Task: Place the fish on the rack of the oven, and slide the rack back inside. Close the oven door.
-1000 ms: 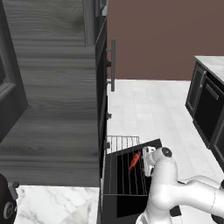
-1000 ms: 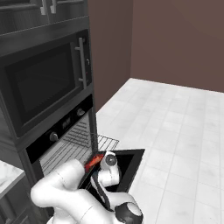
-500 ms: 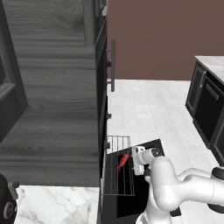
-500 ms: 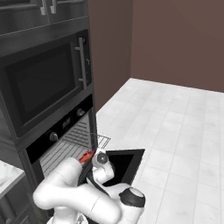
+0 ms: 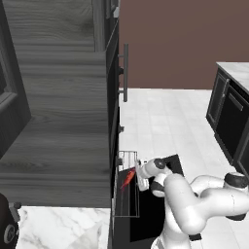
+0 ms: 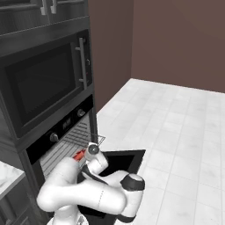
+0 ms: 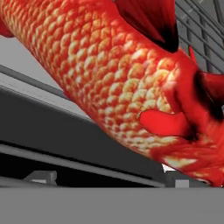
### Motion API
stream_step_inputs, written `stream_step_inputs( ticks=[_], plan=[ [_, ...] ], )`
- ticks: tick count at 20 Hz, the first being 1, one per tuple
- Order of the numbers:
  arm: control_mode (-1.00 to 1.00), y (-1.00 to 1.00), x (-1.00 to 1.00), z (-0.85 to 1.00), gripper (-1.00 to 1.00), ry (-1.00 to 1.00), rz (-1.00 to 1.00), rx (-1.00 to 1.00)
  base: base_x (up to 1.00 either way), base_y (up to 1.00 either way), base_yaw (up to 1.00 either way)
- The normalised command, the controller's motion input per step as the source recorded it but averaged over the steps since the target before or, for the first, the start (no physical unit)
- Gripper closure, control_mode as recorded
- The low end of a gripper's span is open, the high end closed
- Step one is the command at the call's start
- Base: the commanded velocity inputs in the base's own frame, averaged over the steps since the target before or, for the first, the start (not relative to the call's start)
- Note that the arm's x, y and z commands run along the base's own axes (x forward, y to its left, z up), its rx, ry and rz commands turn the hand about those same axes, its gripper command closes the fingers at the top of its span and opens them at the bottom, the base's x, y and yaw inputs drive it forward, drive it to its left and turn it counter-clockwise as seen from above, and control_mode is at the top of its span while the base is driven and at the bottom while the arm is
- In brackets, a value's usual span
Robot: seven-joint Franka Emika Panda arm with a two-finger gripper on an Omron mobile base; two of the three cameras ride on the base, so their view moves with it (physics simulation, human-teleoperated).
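On the pulled-out rack [image 5: 127, 194] lies the fish [image 5: 128, 178], above the lowered oven door [image 6: 117, 161]; hand [image 5: 139, 176] just beside it, width not discernible. White tile floor [image 6: 184, 127], brown wall [image 6: 184, 39].

A: In the hand view the fish [image 7: 131, 83] ran off the top, left and right edges, so neither its head nor its tail could be seen whole.

B: And the gripper [image 5: 137, 175]?

A: Too small in the left base view to tell how its jaws stood. In the right base view the arm covered most of the fish [image 6: 79, 154] and the near part of the rack [image 6: 70, 141].
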Motion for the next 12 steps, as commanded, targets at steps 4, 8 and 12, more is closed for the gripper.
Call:
stream_step_inputs(
  ticks=[4,8,12],
  plan=[
    [-1.00,1.00,0.18,0.00,-1.00,-0.01,-0.13,-0.03,0.00,0.00,0.00],
    [-1.00,1.00,0.28,-0.11,-1.00,-0.06,-0.14,-0.02,0.00,0.00,0.00],
    [-1.00,1.00,0.33,-0.16,-1.00,-0.11,-0.15,-0.01,0.00,0.00,0.00]
  ],
)
